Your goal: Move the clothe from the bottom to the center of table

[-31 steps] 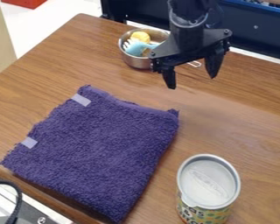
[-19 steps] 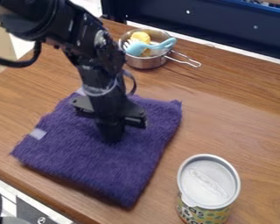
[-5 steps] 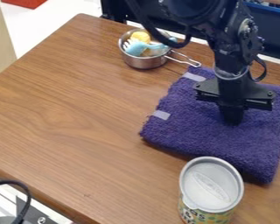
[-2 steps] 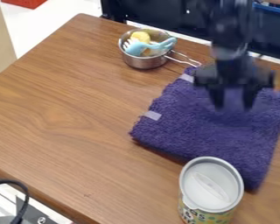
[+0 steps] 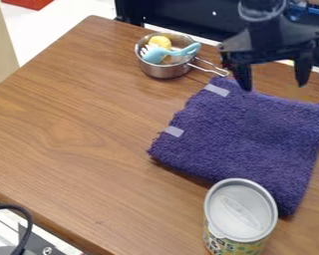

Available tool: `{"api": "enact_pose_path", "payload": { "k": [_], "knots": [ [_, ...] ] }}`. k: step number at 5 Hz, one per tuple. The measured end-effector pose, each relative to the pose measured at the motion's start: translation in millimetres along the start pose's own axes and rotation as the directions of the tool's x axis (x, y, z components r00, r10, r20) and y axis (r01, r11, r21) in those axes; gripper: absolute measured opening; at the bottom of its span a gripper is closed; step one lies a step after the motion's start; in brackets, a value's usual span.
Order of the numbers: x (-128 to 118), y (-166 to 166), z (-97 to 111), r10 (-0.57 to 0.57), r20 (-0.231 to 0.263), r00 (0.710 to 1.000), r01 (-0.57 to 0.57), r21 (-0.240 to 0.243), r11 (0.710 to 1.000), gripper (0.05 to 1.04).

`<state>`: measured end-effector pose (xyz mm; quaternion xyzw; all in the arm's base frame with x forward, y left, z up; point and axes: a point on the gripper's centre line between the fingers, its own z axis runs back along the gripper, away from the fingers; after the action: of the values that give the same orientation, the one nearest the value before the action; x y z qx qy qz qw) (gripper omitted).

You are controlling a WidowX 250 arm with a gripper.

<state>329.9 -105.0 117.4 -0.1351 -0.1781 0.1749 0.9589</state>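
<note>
My tool: the black two-finger gripper point(image 5: 273, 85), fingers spread, nothing between them, above the cloth's far edge.
Cloth: folded purple terry cloth point(image 5: 252, 139) with two pale patches, flat on the brown wooden tabletop point(image 5: 89, 124), right of mid-view.
Done: I judge the move nearly or fully finished; the cloth lies away from the near edge and free of my grip.
Left: perhaps a small nudge leftward if I want it more central, otherwise just clearing the arm.
Unsure: the tabletop runs out of view at right, so I can't fix its true centre.
Hidden: the tall tin with a silver lid point(image 5: 240, 209) covers part of the cloth's near edge; I can't tell if they touch.
Cut off: the tin's base and my upper arm.
</note>
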Motion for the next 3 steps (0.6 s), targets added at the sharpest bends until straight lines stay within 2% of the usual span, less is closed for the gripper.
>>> {"api": "enact_pose_path", "payload": {
  "k": [1, 2, 3],
  "knots": [
    [-7, 23, 1, 0.053, 0.013, 0.999, -0.054, 0.076, 0.996, 1.000],
    [-7, 57, 7, 0.163, 0.048, 0.985, -0.168, 0.118, 0.979, 1.000],
    [-1, 99, 16, 0.257, 0.058, 0.965, -0.262, 0.125, 0.957, 1.000]
  ]
}}
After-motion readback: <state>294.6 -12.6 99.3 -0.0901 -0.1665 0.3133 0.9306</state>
